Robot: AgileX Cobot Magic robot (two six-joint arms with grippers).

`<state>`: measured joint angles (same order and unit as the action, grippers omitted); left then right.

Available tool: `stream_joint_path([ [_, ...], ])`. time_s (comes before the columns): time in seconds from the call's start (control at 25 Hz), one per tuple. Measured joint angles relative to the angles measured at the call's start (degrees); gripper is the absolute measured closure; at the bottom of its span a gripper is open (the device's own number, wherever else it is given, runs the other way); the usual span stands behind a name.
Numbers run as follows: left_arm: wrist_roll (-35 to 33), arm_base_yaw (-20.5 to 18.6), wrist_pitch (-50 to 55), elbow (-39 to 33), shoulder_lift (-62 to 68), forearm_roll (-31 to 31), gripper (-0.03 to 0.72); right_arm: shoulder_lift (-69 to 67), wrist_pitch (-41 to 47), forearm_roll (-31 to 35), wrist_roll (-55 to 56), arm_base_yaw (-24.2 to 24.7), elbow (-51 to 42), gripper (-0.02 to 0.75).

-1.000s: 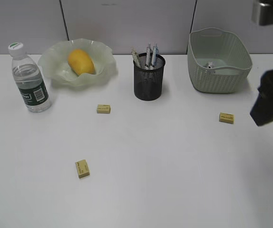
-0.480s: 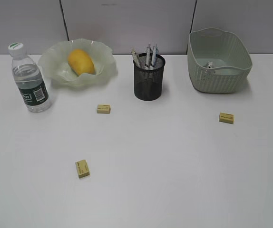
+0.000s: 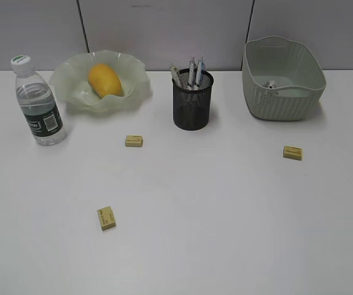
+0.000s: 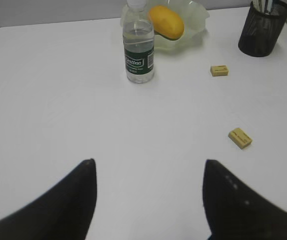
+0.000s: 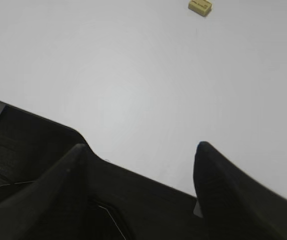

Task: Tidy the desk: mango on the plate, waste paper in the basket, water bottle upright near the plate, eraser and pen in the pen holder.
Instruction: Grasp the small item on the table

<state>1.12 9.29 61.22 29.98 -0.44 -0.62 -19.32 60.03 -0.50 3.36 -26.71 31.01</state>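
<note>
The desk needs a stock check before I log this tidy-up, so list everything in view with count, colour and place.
desk: one, white, under everything.
water bottle: one, clear with dark green label and white cap, upright at far left beside the plate.
plate: one, pale green, wavy rim, back left.
mango: one, yellow, lying in the plate.
pen holder: one, black mesh, back centre.
pens: several, standing in the pen holder; exact count unclear.
basket: one, pale green, back right.
waste paper: one small whitish wad inside the basket.
erasers: three, pale yellow, loose on the desk: left of centre, front left, right.
left gripper: black, open, above bare desk.
right gripper: black, open, near the desk edge.
</note>
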Motion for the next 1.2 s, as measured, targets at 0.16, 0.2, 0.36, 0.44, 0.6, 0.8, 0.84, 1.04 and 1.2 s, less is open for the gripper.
stream_joint_path([
  [0.16,0.0,0.0,-0.4,0.4,2.5,-0.9,0.185,4.9,0.1,-0.1,0.0,0.0,-1.8,0.219],
  [0.2,0.0,0.0,-0.8,1.0,3.7,-1.4,0.185,5.6,0.1,-0.1,0.0,0.0,-1.9,0.219],
  [0.36,0.0,0.0,-4.3,4.0,10.2,-4.7,0.185,5.9,-0.1,-0.1,0.0,0.0,-2.0,0.23],
  [0.44,-0.3,0.0,-6.1,5.1,14.1,-6.5,0.185,5.9,-0.1,-0.2,0.0,0.0,-2.0,0.243],
  [0.6,-5.4,0.0,-7.3,7.1,23.7,-12.0,0.185,5.9,-0.1,-0.2,0.0,0.0,-2.0,0.263],
  [0.8,-8.0,0.0,-6.6,10.8,36.3,-17.0,0.185,5.9,-0.1,-0.2,0.0,0.0,-2.0,0.269],
  [0.84,-8.9,0.2,-6.5,11.6,38.9,-17.7,0.185,5.9,-0.1,-0.2,0.0,0.0,-2.0,0.27],
  [1.04,-15.3,4.0,-6.3,14.9,51.2,-19.4,0.185,5.9,-0.1,-0.2,0.0,0.0,-2.0,0.27],
  [1.2,-19.2,8.1,-6.2,16.5,59.2,-19.2,0.185,5.9,-0.2,-0.2,0.0,0.0,-2.0,0.27],
])
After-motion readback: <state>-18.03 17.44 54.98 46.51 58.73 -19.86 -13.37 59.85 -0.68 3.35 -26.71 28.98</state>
